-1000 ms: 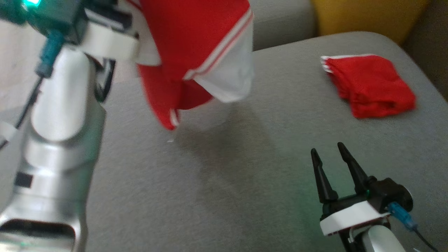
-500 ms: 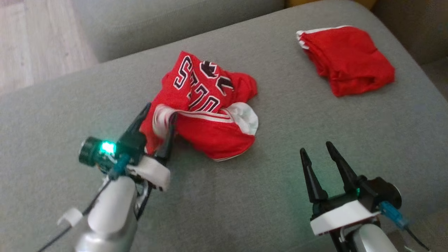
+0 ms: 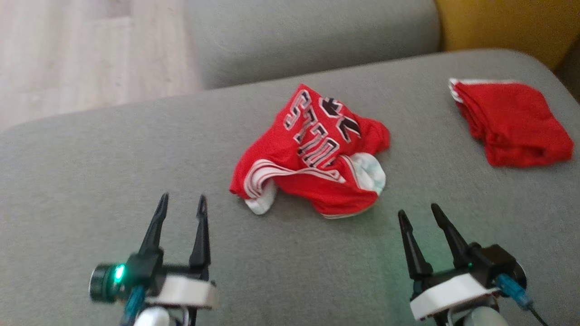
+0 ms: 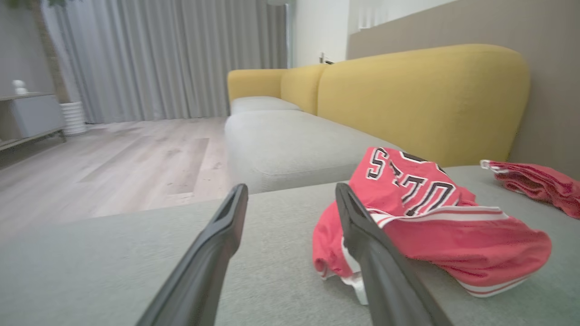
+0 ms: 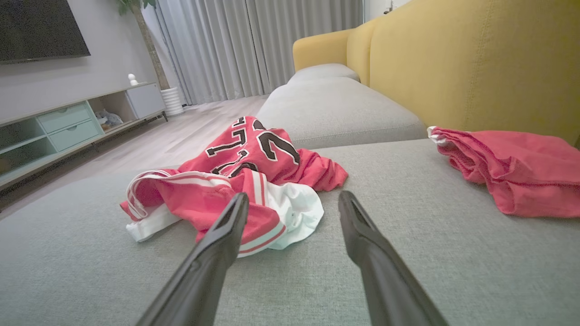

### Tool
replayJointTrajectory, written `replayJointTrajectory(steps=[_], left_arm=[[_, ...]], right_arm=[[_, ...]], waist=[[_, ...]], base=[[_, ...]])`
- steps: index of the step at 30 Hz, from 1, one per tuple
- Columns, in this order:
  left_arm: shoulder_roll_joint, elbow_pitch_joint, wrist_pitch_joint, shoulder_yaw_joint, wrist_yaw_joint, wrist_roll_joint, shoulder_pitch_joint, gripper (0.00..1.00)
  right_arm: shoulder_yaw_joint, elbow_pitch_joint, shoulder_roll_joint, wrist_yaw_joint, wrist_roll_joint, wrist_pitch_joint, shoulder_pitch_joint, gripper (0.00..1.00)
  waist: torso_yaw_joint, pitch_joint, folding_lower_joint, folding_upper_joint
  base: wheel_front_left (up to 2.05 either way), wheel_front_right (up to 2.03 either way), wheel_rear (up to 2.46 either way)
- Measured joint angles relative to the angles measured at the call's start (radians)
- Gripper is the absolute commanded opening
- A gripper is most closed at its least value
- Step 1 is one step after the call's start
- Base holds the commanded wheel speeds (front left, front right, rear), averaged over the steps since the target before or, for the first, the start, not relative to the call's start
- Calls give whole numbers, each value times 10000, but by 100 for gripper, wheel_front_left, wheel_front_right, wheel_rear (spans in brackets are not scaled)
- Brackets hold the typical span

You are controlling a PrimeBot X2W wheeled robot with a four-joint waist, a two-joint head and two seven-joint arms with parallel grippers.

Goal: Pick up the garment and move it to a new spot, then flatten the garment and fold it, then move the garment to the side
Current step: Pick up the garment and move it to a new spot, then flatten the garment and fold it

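The garment (image 3: 312, 158) is a red jersey with black-and-white lettering and white trim, lying crumpled in the middle of the grey sofa seat (image 3: 113, 172). It also shows in the left wrist view (image 4: 430, 217) and the right wrist view (image 5: 235, 181). My left gripper (image 3: 182, 202) stands open at the lower left, short of the garment and a little to its left, with nothing between its fingers. My right gripper (image 3: 419, 213) is open at the lower right, near the garment's front right edge and apart from it.
A second red garment (image 3: 509, 122) lies folded at the seat's far right. Beyond it rises the yellow backrest (image 3: 503, 27). Another grey seat section (image 3: 308, 36) lies behind, and wooden floor (image 3: 81, 54) at the upper left past the seat's edge.
My left gripper opened and let go of the garment, which dropped from the air onto the seat in a heap. The left arm then drew back to the lower left. The head camera shifted.
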Motion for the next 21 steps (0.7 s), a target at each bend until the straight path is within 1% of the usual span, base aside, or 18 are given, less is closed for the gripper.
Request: replayJointTrajectory(steps=[6, 10, 15, 21], left_arm=[[-52, -1501, -2, 479, 491, 46, 1736, 100], [-48, -2211, -2, 479, 610, 207, 2844, 100], [-36, -2359, -2, 221, 623, 502, 3615, 100], [-31, -2359, -2, 128, 665, 721, 3682, 100]], right_arm=[[-309, 35, 31, 0, 73, 0, 670, 100], [-324, 27, 50, 0, 155, 0, 1181, 100], [-416, -21, 61, 0, 253, 0, 1489, 100], [-629, -84, 67, 0, 328, 0, 1643, 100]], waist=[[721, -789, 0, 0], [1074, -1268, -3, 0], [1351, -1607, -1, 0], [1441, -1694, 0, 0]], base=[[0, 0, 0], [0, 0, 0], [0, 0, 0], [0, 0, 0]])
